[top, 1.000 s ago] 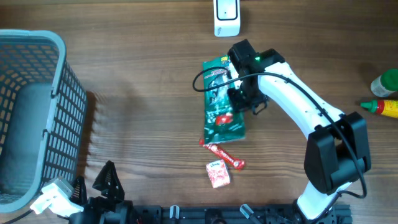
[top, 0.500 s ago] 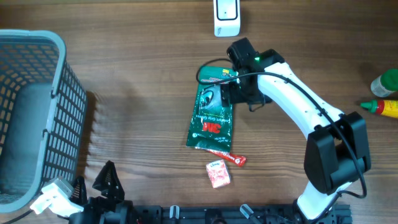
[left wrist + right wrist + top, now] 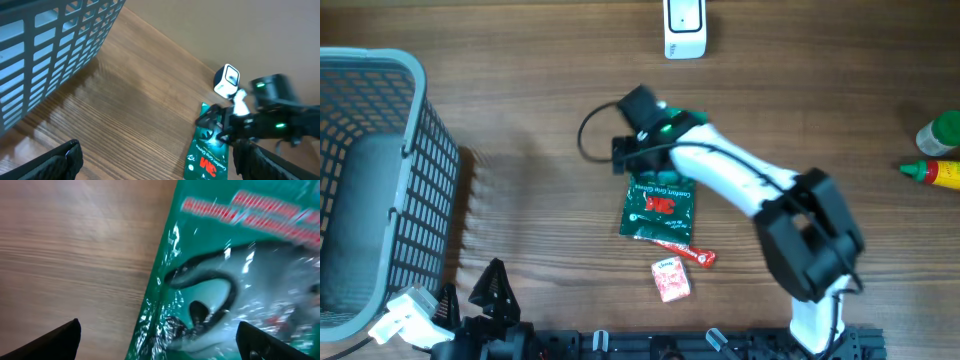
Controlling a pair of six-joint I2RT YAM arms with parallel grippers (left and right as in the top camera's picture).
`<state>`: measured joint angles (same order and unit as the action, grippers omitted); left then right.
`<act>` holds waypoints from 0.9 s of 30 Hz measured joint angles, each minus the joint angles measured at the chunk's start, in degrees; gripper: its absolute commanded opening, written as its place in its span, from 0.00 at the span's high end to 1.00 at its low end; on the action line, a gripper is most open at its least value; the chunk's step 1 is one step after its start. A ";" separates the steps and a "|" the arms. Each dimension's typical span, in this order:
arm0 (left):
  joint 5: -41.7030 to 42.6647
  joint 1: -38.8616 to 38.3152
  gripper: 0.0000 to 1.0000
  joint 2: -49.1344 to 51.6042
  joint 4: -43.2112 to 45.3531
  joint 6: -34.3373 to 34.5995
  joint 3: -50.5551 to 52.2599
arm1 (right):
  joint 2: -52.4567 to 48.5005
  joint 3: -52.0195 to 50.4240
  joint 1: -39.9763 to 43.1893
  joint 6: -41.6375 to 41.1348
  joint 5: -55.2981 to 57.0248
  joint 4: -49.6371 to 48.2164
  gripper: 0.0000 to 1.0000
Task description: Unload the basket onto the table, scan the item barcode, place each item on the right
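**Now: green glove packet flat at mid-table, both grippers spread wide**

Right at the centre of the wooden table (image 3: 540,150) lies the green 3M gloves packet (image 3: 660,205), flat, printed face up, its long side running roughly 12 to 6 o'clock. The right gripper (image 3: 626,156) hangs over the packet's 11 o'clock corner. From its wrist camera the two fingertips (image 3: 60,335) sit far apart at the bottom corners, with shiny green film between them and nothing pinched. Whether it touches the packet I cannot tell.

At 12 o'clock from the packet, well apart, stands the white barcode scanner (image 3: 683,28). Touching the packet's 6 o'clock edge is a red sachet (image 3: 682,252), with a small red-and-white box (image 3: 670,278) just beside that. The grey mesh basket (image 3: 380,68) fills the 9 o'clock side, and a green-capped bottle (image 3: 940,132) and a green-nozzled bottle (image 3: 932,172) sit at the 3 o'clock edge.

The left gripper (image 3: 488,285) rests near 7 o'clock, jaws wide and holding nothing.
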<state>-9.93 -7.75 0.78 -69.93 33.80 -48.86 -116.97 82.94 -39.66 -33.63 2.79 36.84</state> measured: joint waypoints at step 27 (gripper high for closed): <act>0.00 0.00 0.00 0.00 0.00 0.00 0.00 | -5.44 3.96 0.79 1.57 5.03 12.24 0.95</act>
<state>-9.93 -7.75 0.78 -69.93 33.80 -48.86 -122.41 86.89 -38.87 -32.05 7.81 49.08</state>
